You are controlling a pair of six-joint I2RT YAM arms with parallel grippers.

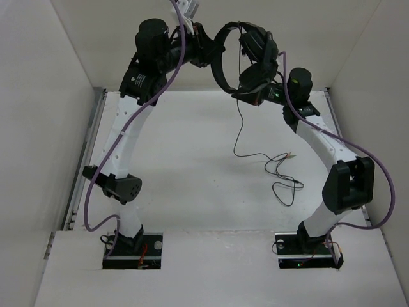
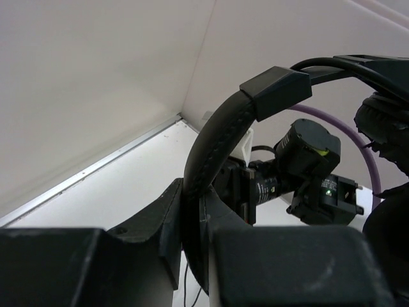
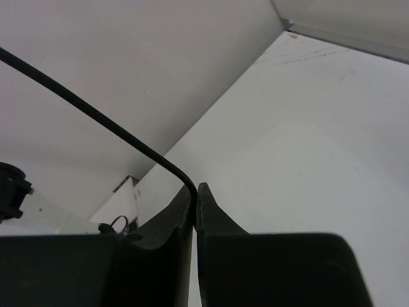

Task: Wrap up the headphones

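The headphones [image 1: 255,45] hang above the table [image 1: 192,192], left gripper [image 2: 192,217] clamped on the headband [image 2: 217,134], right gripper [image 3: 195,195] pinching the cable [image 3: 96,115]

The headphones [image 1: 255,51] are black all over, their thin cable [image 1: 238,128] black with pale plug tips, the table [image 1: 192,185] plain white, the arms [image 1: 131,134] white with black joints, and the thick cables [image 1: 88,203] along them purple
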